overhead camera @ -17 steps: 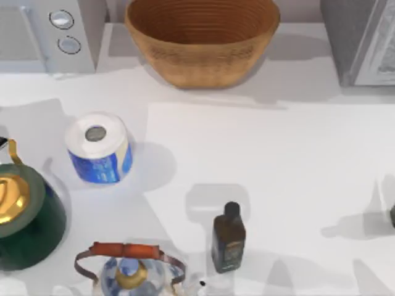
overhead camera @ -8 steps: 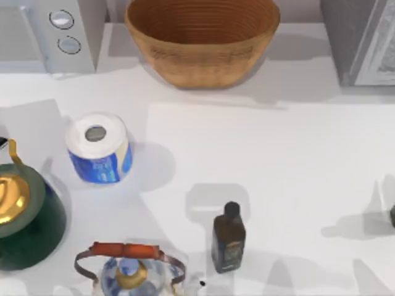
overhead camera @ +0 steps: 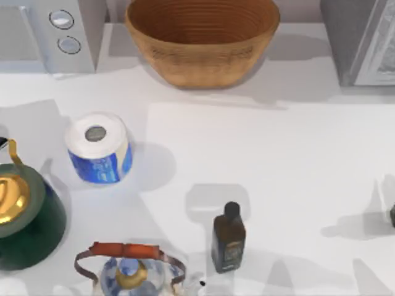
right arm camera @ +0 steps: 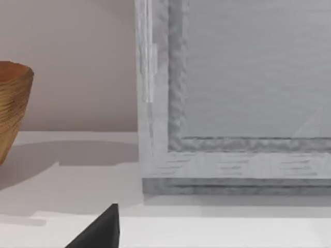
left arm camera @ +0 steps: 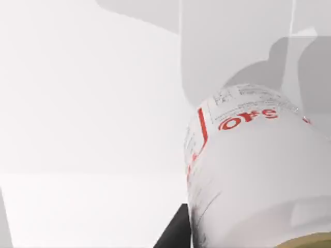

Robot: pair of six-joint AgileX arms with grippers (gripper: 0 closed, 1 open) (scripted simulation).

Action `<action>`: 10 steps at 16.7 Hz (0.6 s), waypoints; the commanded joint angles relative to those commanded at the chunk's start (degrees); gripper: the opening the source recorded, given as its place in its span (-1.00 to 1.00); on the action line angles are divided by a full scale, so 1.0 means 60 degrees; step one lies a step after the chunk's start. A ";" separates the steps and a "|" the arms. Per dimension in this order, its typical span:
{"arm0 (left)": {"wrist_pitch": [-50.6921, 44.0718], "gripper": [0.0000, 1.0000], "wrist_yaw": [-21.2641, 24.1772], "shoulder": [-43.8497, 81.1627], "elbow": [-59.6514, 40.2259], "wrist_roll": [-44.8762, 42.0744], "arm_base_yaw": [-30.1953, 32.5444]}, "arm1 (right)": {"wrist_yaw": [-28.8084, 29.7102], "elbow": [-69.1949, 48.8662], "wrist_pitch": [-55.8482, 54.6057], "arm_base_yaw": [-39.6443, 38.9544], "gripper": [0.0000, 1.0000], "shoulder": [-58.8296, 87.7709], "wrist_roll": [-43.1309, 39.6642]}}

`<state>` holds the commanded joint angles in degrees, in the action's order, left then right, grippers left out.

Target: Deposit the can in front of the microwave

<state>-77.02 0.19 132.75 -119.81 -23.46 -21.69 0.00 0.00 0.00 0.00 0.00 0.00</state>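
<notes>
White tabletop (overhead camera: 278, 160) carries a crowd of things. The microwave (overhead camera: 46, 34) stands at the far left corner, its two round dials (overhead camera: 65, 31) facing the table; just right of it sits a woven basket (overhead camera: 202, 38), and a darker grey boxy appliance (overhead camera: 361, 40) fills the far right corner. A paper roll (overhead camera: 99, 148) with a blue wrapper stands left of centre, well apart from the microwave. At the left edge is a dark green kettle (overhead camera: 28, 216) with a gold lid, and at the near edge a blue-and-white teapot (overhead camera: 131, 271) with an orange-wrapped handle. A dark brown bottle (overhead camera: 228, 237) stands upright just right of the teapot.

In the left wrist view, the can (left arm camera: 258, 170), white with red lettering and a gold rim at one end, looms very close over the white surface, a dark finger (left arm camera: 176, 232) beside it; whether the left gripper grips it, I cannot tell. Where the can lies on the table cannot be told either.

In the right wrist view, a dark fingertip (right arm camera: 101, 230) of the right gripper points toward the grey appliance, the basket off to one side; its opening cannot be judged.
</notes>
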 joint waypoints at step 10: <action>0.0000 1.00 0.0000 0.0000 0.0000 0.0000 0.0000 | 0.0000 0.0000 0.0000 0.0000 1.00 0.0000 0.0000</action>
<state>-77.02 0.19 132.75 -119.81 -23.46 -21.69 0.00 0.00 0.00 0.00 0.00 0.00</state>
